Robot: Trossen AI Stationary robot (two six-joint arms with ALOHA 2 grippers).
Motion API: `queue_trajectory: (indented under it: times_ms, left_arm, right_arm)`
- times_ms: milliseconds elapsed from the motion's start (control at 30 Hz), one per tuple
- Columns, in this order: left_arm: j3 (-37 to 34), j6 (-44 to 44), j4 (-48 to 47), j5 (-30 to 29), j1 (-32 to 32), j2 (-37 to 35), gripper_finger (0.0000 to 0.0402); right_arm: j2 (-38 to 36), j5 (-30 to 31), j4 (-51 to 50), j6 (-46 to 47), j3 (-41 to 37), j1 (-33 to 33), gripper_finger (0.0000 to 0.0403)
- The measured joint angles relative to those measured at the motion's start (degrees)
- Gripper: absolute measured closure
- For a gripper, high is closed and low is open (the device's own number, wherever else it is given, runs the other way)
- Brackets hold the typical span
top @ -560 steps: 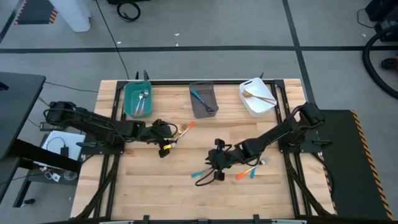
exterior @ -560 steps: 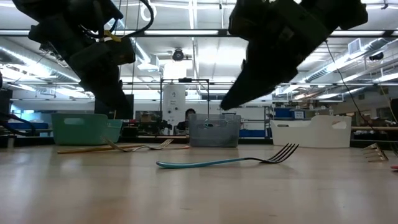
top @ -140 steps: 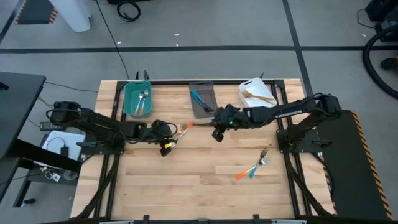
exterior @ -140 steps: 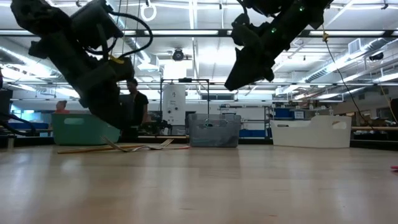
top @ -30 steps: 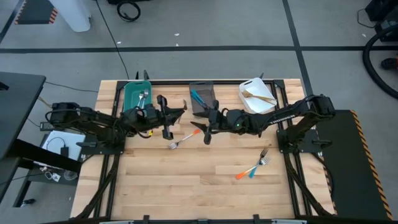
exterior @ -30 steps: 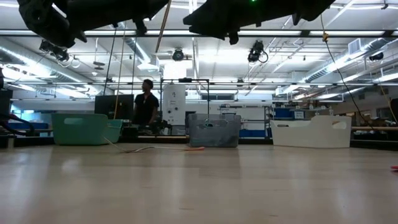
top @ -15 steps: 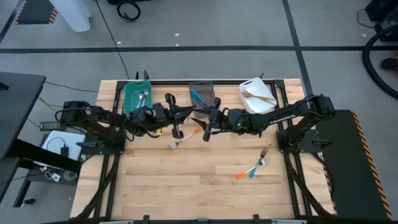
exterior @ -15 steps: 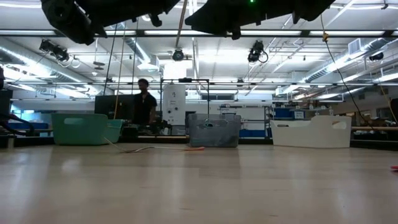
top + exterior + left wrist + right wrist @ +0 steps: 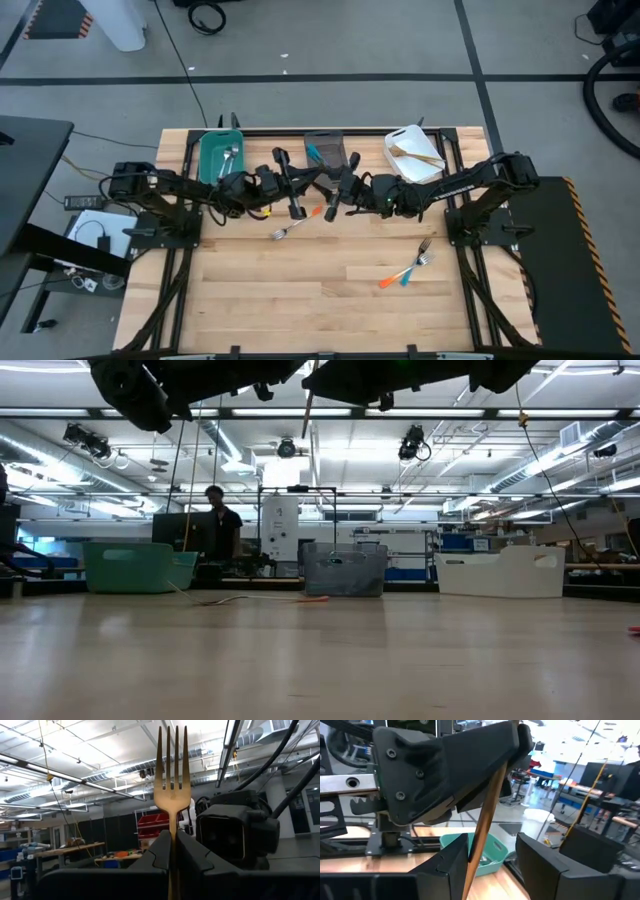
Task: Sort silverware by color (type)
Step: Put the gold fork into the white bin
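From above we see the left gripper (image 9: 297, 189) and the right gripper (image 9: 331, 191) meeting over the table (image 9: 300, 300), just in front of the grey bin (image 9: 326, 160), with the teal bin (image 9: 220, 160) and white bin (image 9: 412, 156) to either side. An orange fork (image 9: 296, 222) lies on the wood below them, and two more forks (image 9: 405, 271), one orange and one blue, lie crossed nearer the right arm. At table height we see both arms dark overhead and a person (image 9: 217, 520) standing behind the bins. Through the left wrist we see its fingers (image 9: 162, 851) pressed together on a golden fork (image 9: 172, 775), tines upright. Through the right wrist we see that fork's handle (image 9: 485, 815) between its spread fingers (image 9: 547, 862), not yet pinched.
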Motion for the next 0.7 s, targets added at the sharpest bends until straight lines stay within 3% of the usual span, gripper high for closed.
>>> queue_trajectory:
  times_ms: [433,700]
  left_arm:
    - [0.0,0.2,-0.1,-0.1,0.3,0.0,0.0376]
    - [0.0,-0.3,-1.7,-0.3,0.3,0.0,0.0376]
  right_arm:
    - [0.0,-0.4,4.3,-1.0,0.0,-0.5,0.0272]
    - [0.0,-0.4,4.3,-1.0,0.0,-0.7,0.0314]
